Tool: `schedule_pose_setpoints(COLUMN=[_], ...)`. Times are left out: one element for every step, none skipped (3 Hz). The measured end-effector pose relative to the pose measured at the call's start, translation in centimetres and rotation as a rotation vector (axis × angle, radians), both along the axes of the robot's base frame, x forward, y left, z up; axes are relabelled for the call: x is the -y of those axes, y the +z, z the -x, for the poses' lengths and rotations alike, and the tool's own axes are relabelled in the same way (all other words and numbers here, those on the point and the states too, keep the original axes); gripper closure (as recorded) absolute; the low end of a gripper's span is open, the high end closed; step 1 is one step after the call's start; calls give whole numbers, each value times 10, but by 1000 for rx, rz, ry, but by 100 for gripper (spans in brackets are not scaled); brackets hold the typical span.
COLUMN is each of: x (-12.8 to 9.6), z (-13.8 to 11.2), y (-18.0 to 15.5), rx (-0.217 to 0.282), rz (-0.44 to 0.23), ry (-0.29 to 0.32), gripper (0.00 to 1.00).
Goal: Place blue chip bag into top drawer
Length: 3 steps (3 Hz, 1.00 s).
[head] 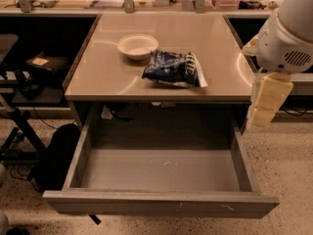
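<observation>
Finds bag [173, 68] lying on table [107, 75], just beside bowl [138, 46]. Sees drawer [161, 204] standing open below. Spots gripper [268, 102] hanging off table's right edge, apart from bag; it is spread open.

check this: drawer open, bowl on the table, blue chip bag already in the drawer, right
No: camera view shows the blue chip bag on the table beside the bowl, not in the open top drawer. The gripper hangs right of the table.

blue chip bag [172, 69] on table [107, 77] | top drawer [161, 204] open | gripper [264, 109] right of table
</observation>
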<state>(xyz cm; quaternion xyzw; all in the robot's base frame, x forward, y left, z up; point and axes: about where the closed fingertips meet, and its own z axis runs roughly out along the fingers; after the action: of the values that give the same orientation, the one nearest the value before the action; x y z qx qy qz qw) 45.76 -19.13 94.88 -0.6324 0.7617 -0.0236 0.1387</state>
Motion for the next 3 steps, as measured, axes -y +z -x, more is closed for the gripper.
schedule_pose_setpoints(x=[-44,-99,-158], z=[-43,-115,-192], y=[-31,-56,-53], rx=[-90,-151,-68], rz=[-20,-26,2], ry=[164,300,322], gripper=[0,0,0])
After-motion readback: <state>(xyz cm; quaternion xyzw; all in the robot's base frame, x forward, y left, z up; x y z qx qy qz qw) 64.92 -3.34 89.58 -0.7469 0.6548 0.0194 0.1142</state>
